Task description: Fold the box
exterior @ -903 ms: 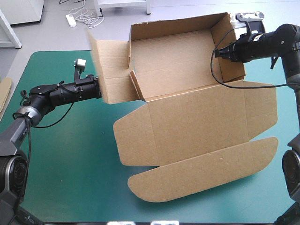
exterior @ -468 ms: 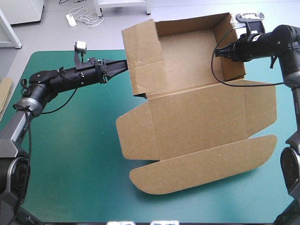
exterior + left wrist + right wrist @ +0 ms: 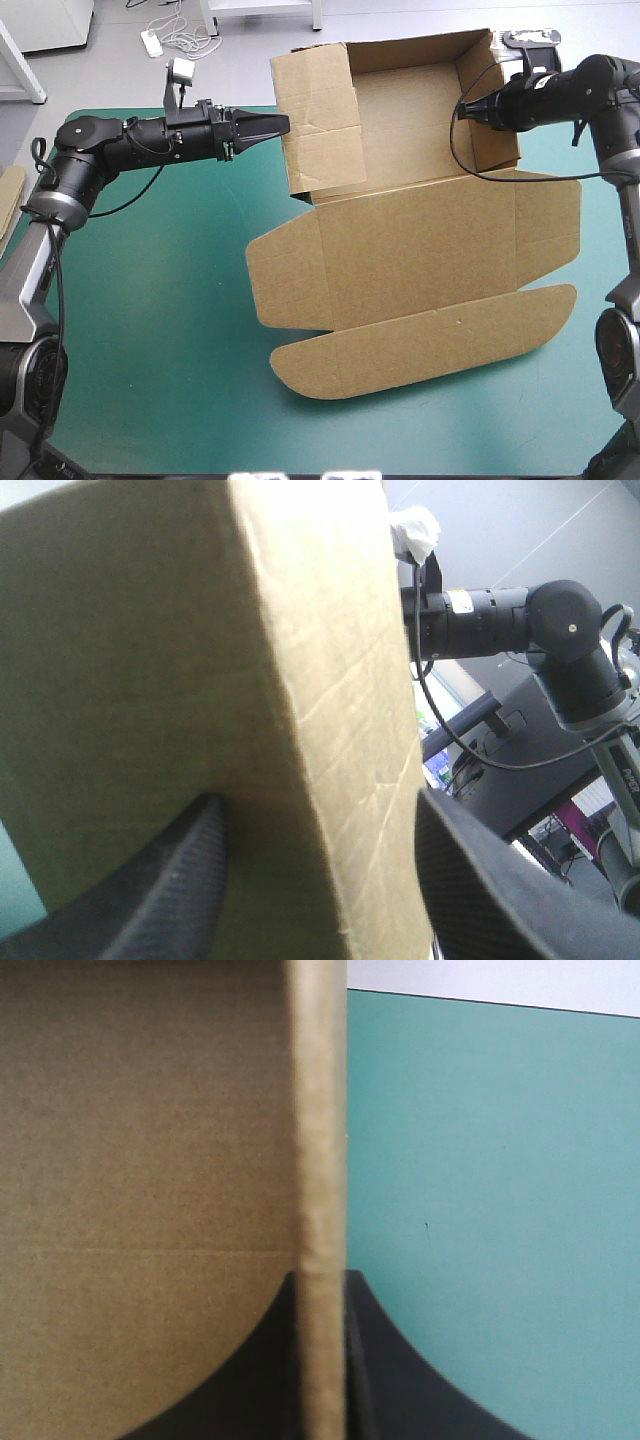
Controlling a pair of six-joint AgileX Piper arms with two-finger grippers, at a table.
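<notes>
Brown spare board (image 3: 8, 200) pokes in at the left edge of the teal-green counter (image 3: 150, 330). Next we see the left hand (image 3: 283, 124), reaching level over the far left part of the counter toward the box (image 3: 410, 130). Its black fingers (image 3: 160, 890) are spread. In the left wrist view the box's left wall (image 3: 315, 120) rises between them, with a creased corner running up the middle. One finger lies against the board; we cannot tell whether the other touches it.

The box sits on the far right part of the counter as an open tray. We see the far wall (image 3: 410, 45) and right wall (image 3: 492, 110) standing up around its floor, and the left flap folded in over its left end. On the near side the lid (image 3: 420, 250) sticks out above the cover, with a side flap at each end and a long rounded flap (image 3: 430, 340) along its near edge.

Furthest right, the right hand (image 3: 462, 110) comes in from the counter's right side and pinches the top of the right wall. In the right wrist view its fingers are pressed almost together with the edge of the board between them, with brown board to one side and teal-green cover to the other.
</notes>
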